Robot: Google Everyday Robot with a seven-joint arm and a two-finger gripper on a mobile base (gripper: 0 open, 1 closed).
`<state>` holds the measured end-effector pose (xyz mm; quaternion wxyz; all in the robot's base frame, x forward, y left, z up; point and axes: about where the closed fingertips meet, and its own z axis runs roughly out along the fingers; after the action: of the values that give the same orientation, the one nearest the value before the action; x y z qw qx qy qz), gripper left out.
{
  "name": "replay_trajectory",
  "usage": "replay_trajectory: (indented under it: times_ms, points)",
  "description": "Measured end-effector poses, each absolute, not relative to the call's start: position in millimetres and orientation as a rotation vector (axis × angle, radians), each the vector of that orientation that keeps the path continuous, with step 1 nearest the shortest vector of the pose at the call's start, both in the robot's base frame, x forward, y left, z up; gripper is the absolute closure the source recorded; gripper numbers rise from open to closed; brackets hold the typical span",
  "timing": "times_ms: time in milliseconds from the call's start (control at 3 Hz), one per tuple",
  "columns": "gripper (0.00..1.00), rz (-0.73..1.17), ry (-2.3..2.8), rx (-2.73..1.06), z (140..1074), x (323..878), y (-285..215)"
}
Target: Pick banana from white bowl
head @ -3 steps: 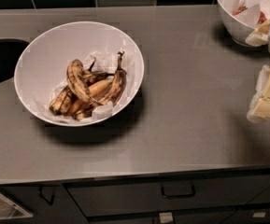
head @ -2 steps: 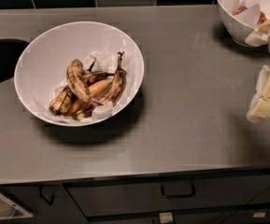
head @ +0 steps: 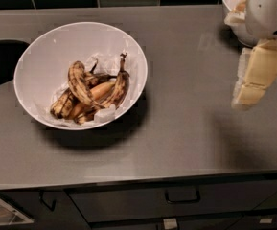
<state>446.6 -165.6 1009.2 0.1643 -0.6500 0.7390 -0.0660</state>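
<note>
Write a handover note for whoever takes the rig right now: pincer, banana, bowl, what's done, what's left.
The pincer hangs at the right edge of the view above the counter, far from the white bowl, with nothing seen in it.
The banana, arched and dark-streaked, lies in the white bowl across the other bananas, on crumpled paper.
Done: nothing yet; the banana is not grasped.
Left: bring the pincer left over the white bowl, lower it, grip the banana, lift it out.
</note>
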Motion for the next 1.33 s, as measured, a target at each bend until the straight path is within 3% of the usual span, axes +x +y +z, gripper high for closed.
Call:
replay_trajectory:
  times_ms: [667,1333]
  points:
    - [0.0,-0.2,1.859,-2.081,1027,459,-70]
    - [0.0,-0.233,1.76,-2.105,1041,460,-47]
